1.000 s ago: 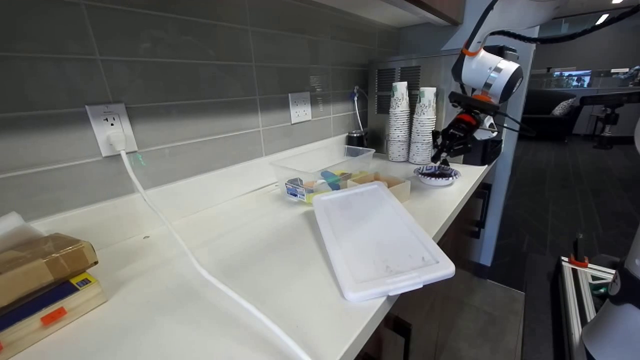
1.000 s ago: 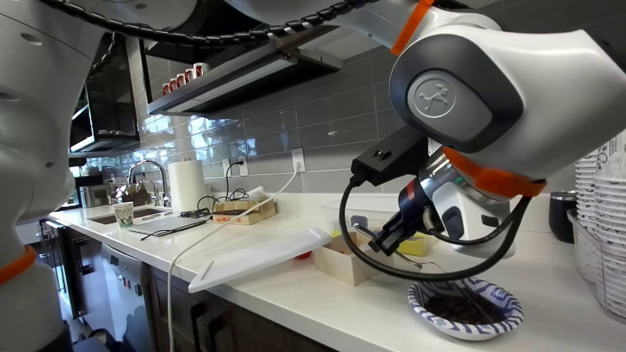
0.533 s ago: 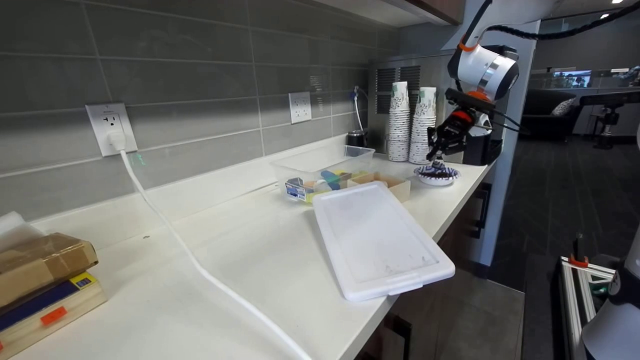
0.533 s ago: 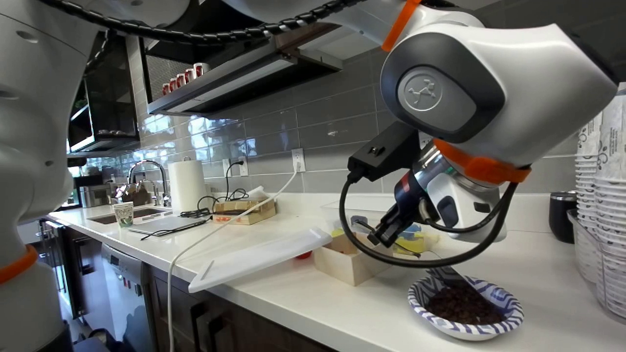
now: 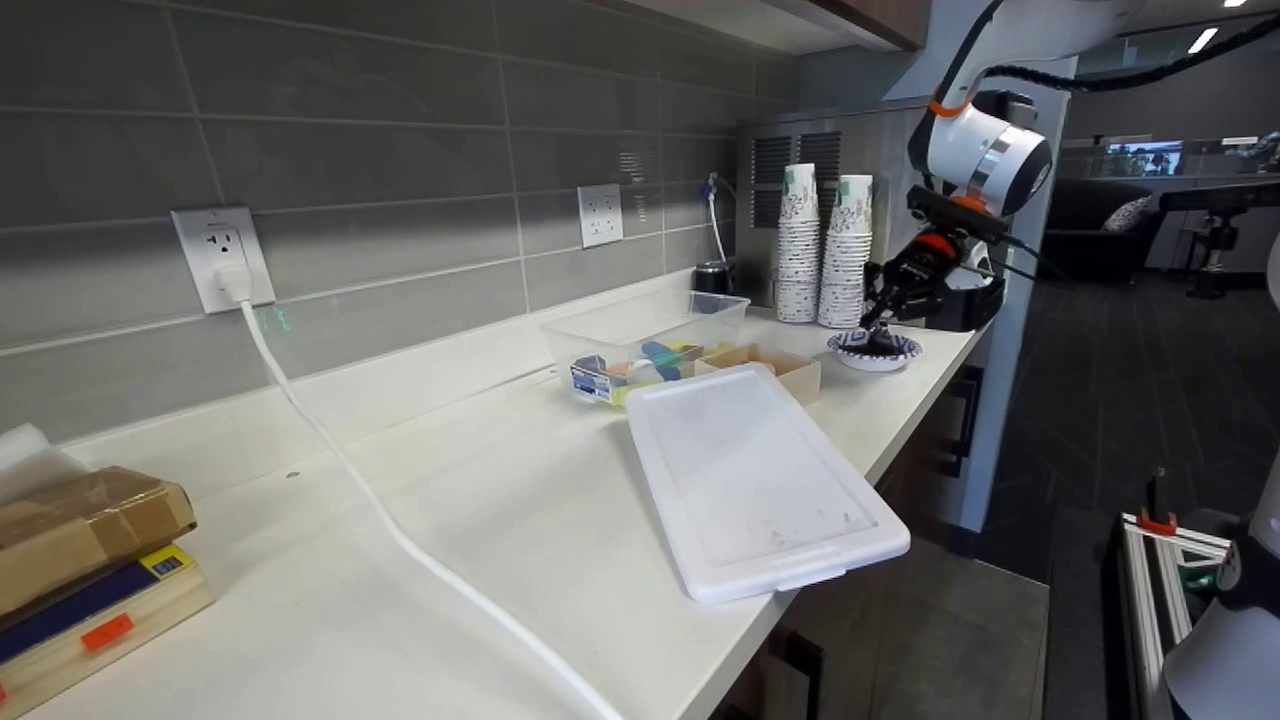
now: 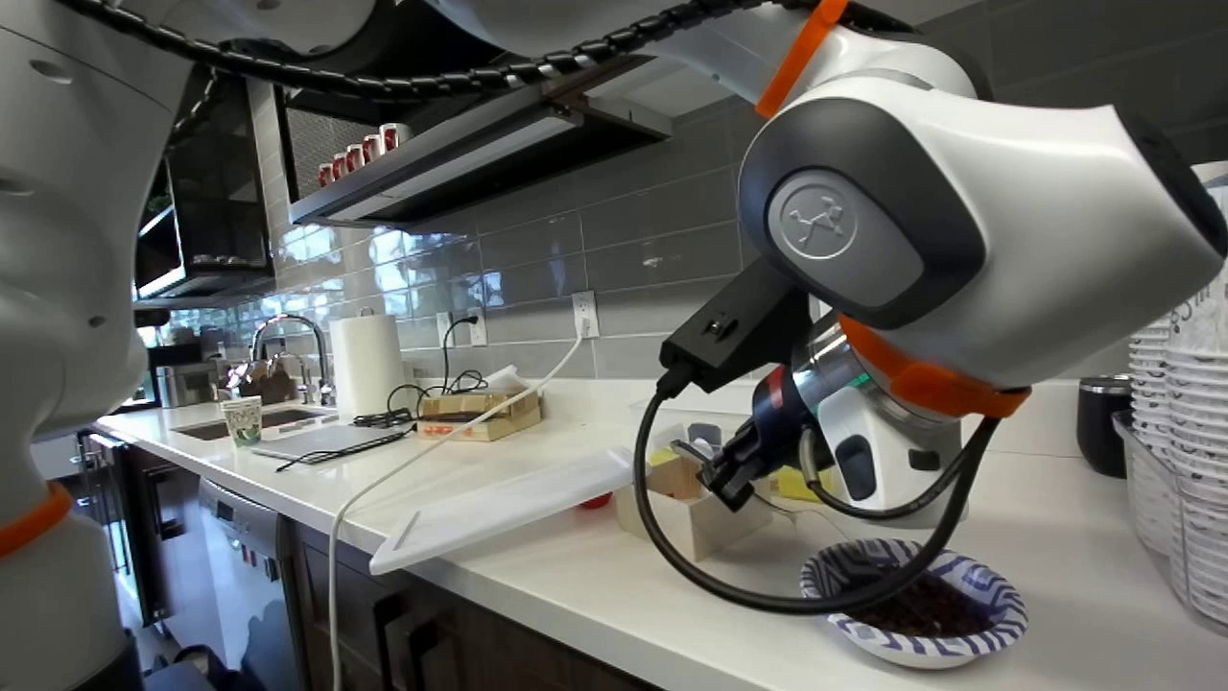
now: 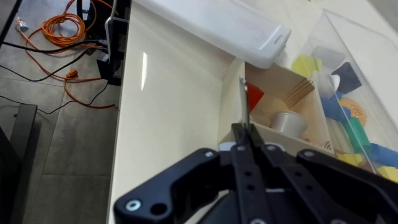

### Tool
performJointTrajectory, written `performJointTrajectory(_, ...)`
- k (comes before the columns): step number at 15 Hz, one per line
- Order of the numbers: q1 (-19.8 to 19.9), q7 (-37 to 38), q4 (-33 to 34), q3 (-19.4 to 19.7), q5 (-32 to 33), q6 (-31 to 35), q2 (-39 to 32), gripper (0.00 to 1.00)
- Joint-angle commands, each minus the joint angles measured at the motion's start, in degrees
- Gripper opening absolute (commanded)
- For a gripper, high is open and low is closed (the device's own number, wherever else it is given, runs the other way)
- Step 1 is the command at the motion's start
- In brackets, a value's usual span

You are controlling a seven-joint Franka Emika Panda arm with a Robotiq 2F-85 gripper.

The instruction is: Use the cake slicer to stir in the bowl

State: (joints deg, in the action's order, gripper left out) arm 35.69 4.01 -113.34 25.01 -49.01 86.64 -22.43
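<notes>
My gripper (image 6: 718, 480) is shut on the metal handle of the cake slicer (image 7: 245, 99), which sticks out past the fingertips (image 7: 245, 127) in the wrist view. In an exterior view the handle end (image 6: 687, 449) pokes out on one side of the fingers and the thin shaft slants down toward the bowl. The bowl (image 6: 1005, 614) is white with a blue-purple patterned rim and holds dark small bits. It also stands near the counter's far end (image 5: 873, 364). The slicer's blade reaches into the bowl; a black cable hides most of it. The bowl is out of the wrist view.
An open wooden box (image 7: 231, 102) lies below the gripper, beside a clear bin (image 5: 650, 340) of coloured items. A white lid (image 5: 760, 480) leans on the box and overhangs the counter edge. Cup stacks (image 5: 798, 250) and a dark container (image 6: 1103, 422) stand behind the bowl.
In the exterior views my gripper has risen a little and then lowered again, with the slicer held. The blade has shifted within the bowl. The bowl has stayed in place.
</notes>
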Motion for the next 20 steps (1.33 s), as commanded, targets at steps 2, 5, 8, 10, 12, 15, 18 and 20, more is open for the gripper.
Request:
performJointTrajectory(2,0.85,-0.94,0.34,-0.12,-0.8,-3.34,0.25,0.01)
performJointTrajectory(5,0.82,0.31,0.88,0.01,-0.36,-4.3,-0.24,0.01)
performJointTrajectory(8,0.8,1.16,1.15,0.02,-0.54,-5.35,-0.73,0.01)
performJointTrajectory(10,0.56,2.36,1.31,0.18,-0.19,-5.25,-0.81,0.01)
performJointTrajectory(12,0.19,3.99,1.47,0.45,0.58,-4.43,-0.6,0.01)
performJointTrajectory(15,-0.52,4.14,1.5,0.55,0.98,-1.32,0.3,0.01)
performJointTrajectory(18,-1.21,3.24,1.62,0.19,1.37,1.73,0.4,0.01)
performJointTrajectory(20,-1.41,2.92,1.76,-0.12,1.29,2.28,-0.07,0.01)
